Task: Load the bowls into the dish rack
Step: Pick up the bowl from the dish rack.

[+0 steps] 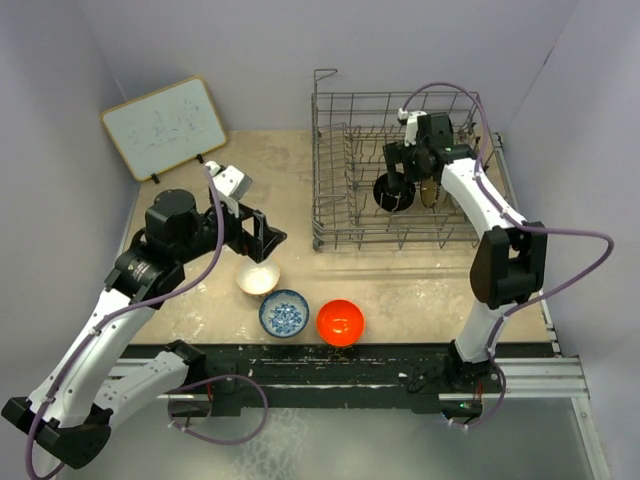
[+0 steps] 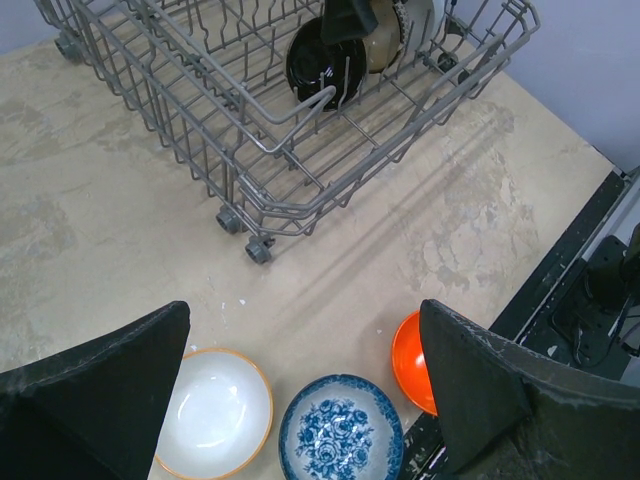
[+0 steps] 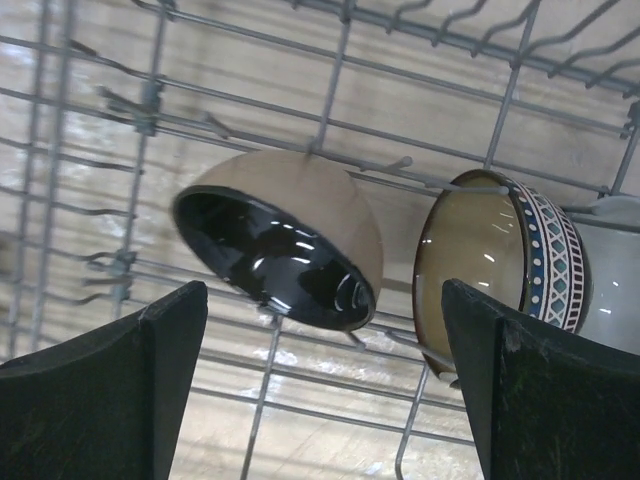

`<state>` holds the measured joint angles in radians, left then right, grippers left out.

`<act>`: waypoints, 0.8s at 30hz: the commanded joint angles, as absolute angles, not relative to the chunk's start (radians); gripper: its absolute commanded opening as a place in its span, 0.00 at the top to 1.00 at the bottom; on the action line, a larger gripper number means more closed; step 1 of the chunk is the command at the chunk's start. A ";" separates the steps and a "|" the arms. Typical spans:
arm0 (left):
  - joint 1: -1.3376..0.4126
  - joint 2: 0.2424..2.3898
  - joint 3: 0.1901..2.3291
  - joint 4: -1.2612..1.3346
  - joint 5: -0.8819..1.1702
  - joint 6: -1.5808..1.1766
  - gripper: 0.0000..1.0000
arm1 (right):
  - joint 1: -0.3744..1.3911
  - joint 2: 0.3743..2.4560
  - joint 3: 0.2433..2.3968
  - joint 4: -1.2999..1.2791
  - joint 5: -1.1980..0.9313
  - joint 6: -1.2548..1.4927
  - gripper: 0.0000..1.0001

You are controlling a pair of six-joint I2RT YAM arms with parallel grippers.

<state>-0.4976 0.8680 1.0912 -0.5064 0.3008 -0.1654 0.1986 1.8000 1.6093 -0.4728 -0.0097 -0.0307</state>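
My right claw [image 3: 322, 300] hangs inside the dish rack [image 3: 345, 60] with its fingers spread wide, gripping nothing. Just past my fingertips, the glossy black bowl [image 3: 275, 240] leans on its edge among the wire tines, its opening tipped toward me. Just to the right of it stands a brown bowl [image 3: 480, 260] with a patterned outside. The two do not seem to touch.

What could go wrong: the black bowl looks only loosely propped. If I lift out carelessly, a finger could clip its rim and roll it flat, or knock it into the brown bowl. A finger could also snag a tine on the way up.

My right arm reaches forward over the rack's near wall, wrist bent down into it. My left claw [image 1: 262, 240], also spread and empty, hovers above the table [image 1: 420, 290]. Below it wait a cream bowl [image 1: 258, 278], a blue-and-white bowl [image 1: 284, 313] and an orange-red bowl [image 1: 340, 321].
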 commanded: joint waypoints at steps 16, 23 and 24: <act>-0.491 0.906 1.100 -0.423 0.281 -0.166 0.01 | 0.197 1.917 1.626 -0.437 0.168 -0.039 0.43; -0.490 0.909 1.094 -0.421 0.282 -0.159 0.01 | 0.199 1.918 1.606 -0.424 0.186 -0.040 0.60; -0.490 0.908 1.093 -0.421 0.282 -0.159 0.01 | 0.201 1.916 1.605 -0.421 0.192 -0.040 0.65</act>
<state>-0.4976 0.9134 1.0912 -0.4755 0.2844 -0.1711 0.1955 1.9495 1.6051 -0.4438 0.1509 -0.0368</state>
